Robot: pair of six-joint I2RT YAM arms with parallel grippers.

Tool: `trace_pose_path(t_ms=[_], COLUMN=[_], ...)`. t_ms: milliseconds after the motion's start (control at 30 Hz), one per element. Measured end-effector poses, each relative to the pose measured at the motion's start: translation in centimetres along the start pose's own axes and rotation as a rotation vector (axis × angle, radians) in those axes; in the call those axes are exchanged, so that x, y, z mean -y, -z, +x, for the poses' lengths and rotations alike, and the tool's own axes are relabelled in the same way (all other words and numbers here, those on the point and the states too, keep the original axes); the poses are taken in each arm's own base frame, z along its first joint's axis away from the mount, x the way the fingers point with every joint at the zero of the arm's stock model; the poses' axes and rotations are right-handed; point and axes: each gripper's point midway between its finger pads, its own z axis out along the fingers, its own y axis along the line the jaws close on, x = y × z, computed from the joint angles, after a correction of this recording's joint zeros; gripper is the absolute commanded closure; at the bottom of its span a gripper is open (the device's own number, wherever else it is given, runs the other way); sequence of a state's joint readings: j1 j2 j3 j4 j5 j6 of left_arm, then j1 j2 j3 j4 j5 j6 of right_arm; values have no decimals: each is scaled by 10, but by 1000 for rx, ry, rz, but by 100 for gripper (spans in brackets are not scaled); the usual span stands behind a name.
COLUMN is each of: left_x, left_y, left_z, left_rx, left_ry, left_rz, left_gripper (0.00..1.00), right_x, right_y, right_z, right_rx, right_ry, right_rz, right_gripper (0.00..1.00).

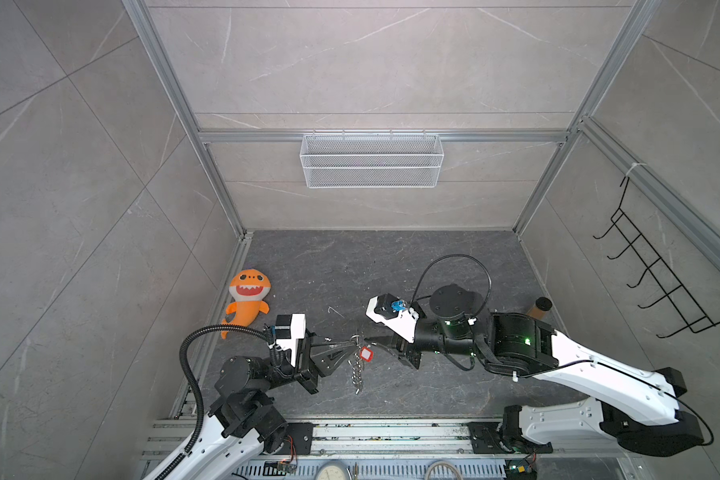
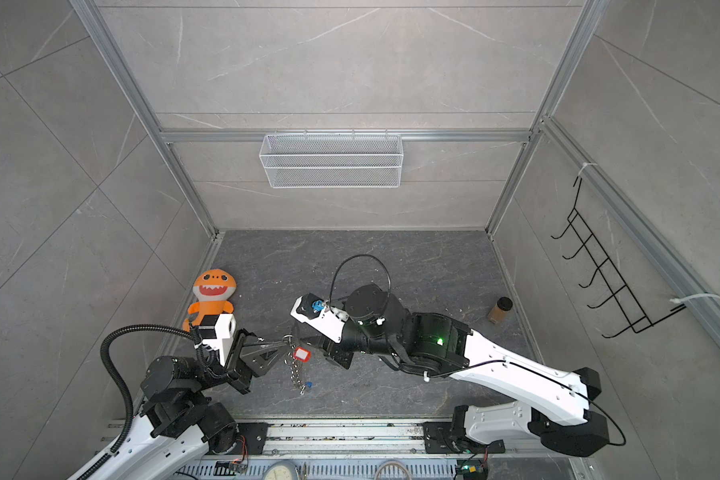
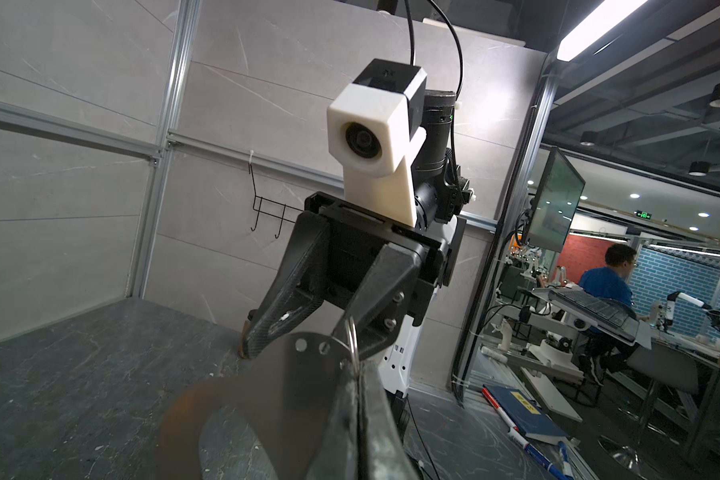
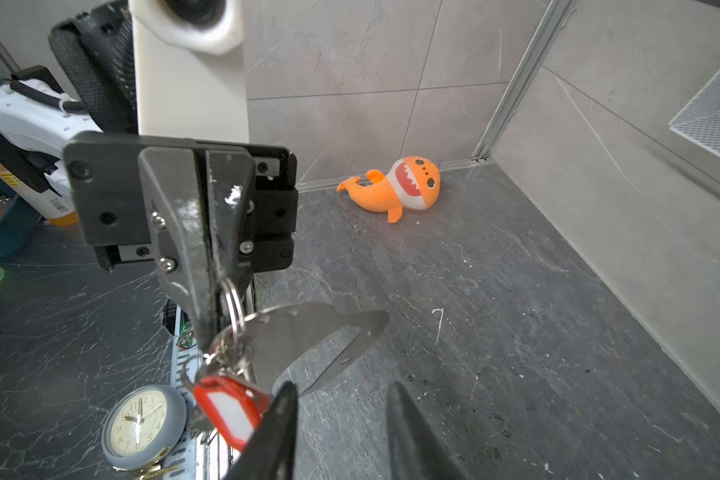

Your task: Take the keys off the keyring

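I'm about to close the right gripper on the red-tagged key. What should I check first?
1. Left gripper shut on the keyring: ok.
2. Right gripper open, nothing between its jaws: ok.
3. Red tag between the right gripper's jaws: not ok, it sits beside one finger, outside the gap.
4. Blue tag at the chain's low end, apart from both grippers: ok.
5. Chain's low end off the table: ok.
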State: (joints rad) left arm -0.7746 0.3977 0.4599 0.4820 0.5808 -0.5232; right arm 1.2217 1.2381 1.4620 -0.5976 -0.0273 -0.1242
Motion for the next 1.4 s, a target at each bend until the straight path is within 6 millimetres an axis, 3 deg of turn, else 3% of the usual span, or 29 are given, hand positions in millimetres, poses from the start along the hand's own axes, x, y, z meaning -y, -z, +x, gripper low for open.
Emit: trace_pose_path(t_ms=[133,267,500,900,1167,1400], left_x=[-2,-5,-2,1,-1,0], left_y=[0,0,0,-2,-5,-6], left_z=[3,7,4,12,15,18], left_rx=[-11,-26,-29,-67,-83,-93], left_ry=[4,8,1,13,23,26], left_rz=[-10,-20,-16,22,24,34], left_gripper=[100,100,100,100,100,100], right_x=[1,1,-20,-34,-36,-31], right_y=[4,13,17,9,2,1], right_z=[-1,12,30,27,25,25], right_rx=[17,50,101,156,161,166], right_ry=[0,0,3,-23,-66,-94], right_rz=[13,24,-78,-188,-241,-241], right_gripper=[52,47,41,41,54,78])
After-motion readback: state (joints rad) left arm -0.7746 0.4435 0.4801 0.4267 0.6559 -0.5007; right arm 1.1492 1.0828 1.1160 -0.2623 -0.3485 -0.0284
